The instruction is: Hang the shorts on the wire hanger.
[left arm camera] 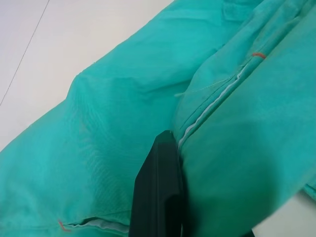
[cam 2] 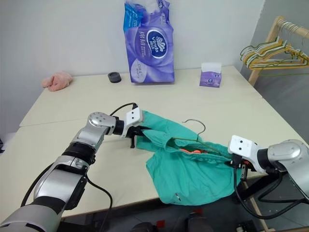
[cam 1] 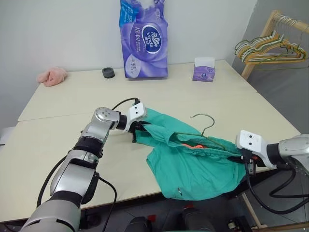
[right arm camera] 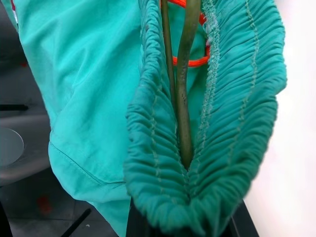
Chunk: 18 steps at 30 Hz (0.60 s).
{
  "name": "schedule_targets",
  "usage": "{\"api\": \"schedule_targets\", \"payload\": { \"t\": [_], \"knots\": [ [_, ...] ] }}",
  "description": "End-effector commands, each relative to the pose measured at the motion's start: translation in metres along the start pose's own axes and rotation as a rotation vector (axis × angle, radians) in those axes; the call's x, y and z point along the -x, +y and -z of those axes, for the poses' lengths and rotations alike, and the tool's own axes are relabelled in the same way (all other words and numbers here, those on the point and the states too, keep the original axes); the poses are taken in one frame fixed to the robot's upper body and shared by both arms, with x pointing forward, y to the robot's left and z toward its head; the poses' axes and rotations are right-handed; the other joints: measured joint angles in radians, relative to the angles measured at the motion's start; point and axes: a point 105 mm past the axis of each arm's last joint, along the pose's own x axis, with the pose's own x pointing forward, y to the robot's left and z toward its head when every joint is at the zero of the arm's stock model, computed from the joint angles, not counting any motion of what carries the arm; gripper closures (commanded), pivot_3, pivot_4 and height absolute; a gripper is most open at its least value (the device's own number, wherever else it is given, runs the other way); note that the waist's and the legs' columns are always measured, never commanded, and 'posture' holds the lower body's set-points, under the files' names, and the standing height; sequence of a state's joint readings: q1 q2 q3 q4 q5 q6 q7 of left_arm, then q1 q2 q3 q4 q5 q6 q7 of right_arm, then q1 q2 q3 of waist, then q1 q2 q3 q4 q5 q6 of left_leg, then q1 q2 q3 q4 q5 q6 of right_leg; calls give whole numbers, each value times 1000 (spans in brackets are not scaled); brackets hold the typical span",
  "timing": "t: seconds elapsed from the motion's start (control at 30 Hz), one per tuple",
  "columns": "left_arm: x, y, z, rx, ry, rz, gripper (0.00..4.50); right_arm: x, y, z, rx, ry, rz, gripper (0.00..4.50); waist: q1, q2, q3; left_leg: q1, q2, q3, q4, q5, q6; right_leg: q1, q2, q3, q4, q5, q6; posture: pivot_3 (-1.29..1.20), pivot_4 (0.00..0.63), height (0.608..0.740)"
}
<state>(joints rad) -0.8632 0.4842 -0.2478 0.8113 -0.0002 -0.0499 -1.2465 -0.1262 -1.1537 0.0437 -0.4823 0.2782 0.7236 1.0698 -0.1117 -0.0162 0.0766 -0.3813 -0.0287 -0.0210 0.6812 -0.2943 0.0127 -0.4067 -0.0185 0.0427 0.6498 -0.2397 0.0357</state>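
Centre-right of the frame, the teal-green cloth shorts drape off the table edge, the thin grey wire hanger threaded inside. The left gripper pinches one side, the right gripper clamps waistband and wire, probably stretching the opening taut.

Counted on and around the table:

- One pair of teal shorts, with one orange drawstring inside the waistband.
- One grey wire hanger, threaded into the waistband.
- Two grippers: left gripper and right gripper, each clamped on the shorts.
- One large purple tissue pack.
- One small purple tissue box.
- One dark ring-shaped object.
- One pink cloth lump.
- One wooden rack, carrying one bunch of coloured hangers; number of hangers in the bunch not countable.
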Motion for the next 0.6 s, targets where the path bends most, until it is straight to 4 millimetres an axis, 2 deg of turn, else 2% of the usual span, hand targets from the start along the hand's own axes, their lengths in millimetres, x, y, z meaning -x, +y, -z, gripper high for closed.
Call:
{"api": "schedule_targets", "payload": {
  "t": [0.03,0.23,0.27,0.3,0.4,0.6],
  "knots": [
    [5,2,-8,-24,-24,-21,4471,9,-3,-13,35,-38,32,4500,0,0,0,0,0,0,0,0,0,0,0,0,0,0,0,-217,53,740],
    [0,-10,-13,6,-68,36,4471,6,-4,-21,24,-72,34,4500,0,0,0,0,0,0,0,0,0,0,0,0,0,0,0,-214,48,740],
    [0,-12,-11,4,-62,38,4078,7,-5,-22,22,-74,37,4500,0,0,0,0,0,0,0,0,0,0,0,0,0,0,0,-213,46,740],
    [0,-12,-10,-2,-55,37,3925,7,-5,-22,19,-77,38,4500,0,0,0,0,0,0,0,0,0,0,0,0,0,0,0,-212,45,740],
    [1,-11,-9,-6,-60,13,3071,7,-5,-23,11,-82,40,4500,0,0,0,0,0,0,0,0,0,0,0,0,0,0,0,-209,43,740],
    [6,8,-19,-83,-133,-169,1330,8,-5,-26,-35,-112,39,4500,3,0,0,0,0,0,0,0,0,0,-1,0,0,0,0,-209,38,740]
  ]
}}
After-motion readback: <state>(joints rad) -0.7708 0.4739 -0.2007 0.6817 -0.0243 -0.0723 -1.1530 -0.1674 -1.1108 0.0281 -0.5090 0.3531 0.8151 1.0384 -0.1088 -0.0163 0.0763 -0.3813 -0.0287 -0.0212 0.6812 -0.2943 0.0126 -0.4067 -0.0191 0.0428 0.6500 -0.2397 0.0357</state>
